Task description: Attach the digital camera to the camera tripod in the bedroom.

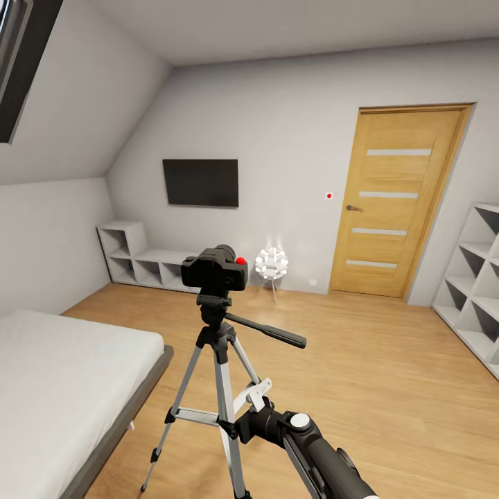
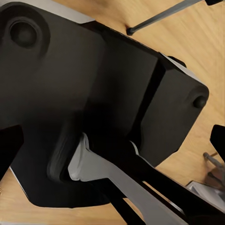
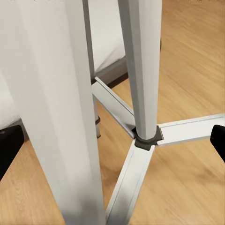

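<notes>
- Head view: the digital camera [image 1: 215, 269] sits on the head of the camera tripod [image 1: 215, 388], which stands on the wood floor of the bedroom [image 1: 388, 360] near the robot, with the bed [image 1: 62, 388] to its left and the oak door [image 1: 398, 201] far right. The camera looks seated and level on the head, so the attaching appears done; what is left, at most, is drawing the arm clear. The right gripper [image 1: 255, 398] is low at the tripod's legs, just beside the spreader; whether it grips a leg I cannot tell here.
- Left wrist view: dark robot body [image 2: 70, 93] close up over the floor; the left gripper's fingertips show only as dark edges, apparently spread wide.
- Right wrist view: the silver legs and centre brace joint [image 3: 146, 138] stand close between the fingers [image 3: 9, 145], which are set wide apart, holding nothing.
</notes>
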